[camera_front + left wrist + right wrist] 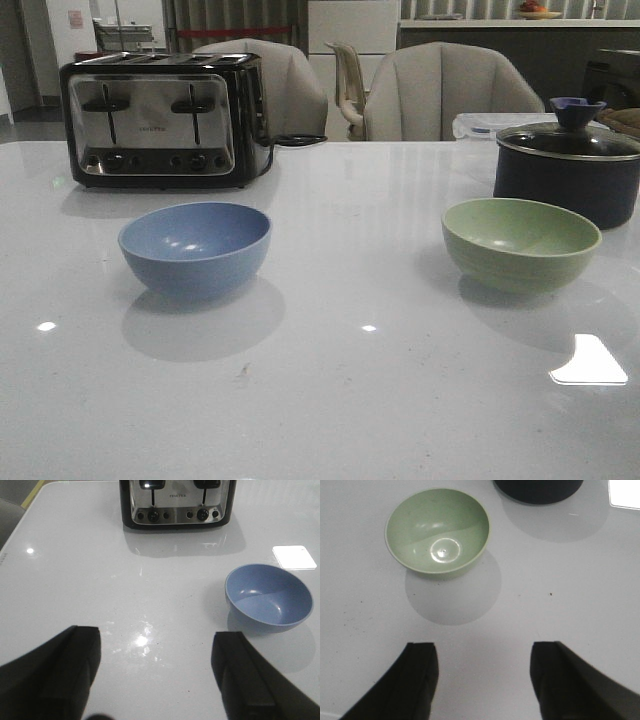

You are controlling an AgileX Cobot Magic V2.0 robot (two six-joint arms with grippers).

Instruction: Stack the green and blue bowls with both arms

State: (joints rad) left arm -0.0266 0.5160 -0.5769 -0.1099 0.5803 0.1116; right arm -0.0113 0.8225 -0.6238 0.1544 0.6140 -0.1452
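Observation:
The dusty blue bowl stands upright and empty on the white table, left of centre. The pale green bowl stands upright and empty at the right, just in front of the dark pot. Neither arm shows in the front view. In the left wrist view my left gripper is open and empty above bare table, with the blue bowl ahead and off to one side. In the right wrist view my right gripper is open and empty, with the green bowl ahead of it and apart from the fingers.
A chrome and black toaster stands at the back left, also in the left wrist view. A dark lidded pot stands at the back right, close behind the green bowl. Chairs stand beyond the table's far edge.

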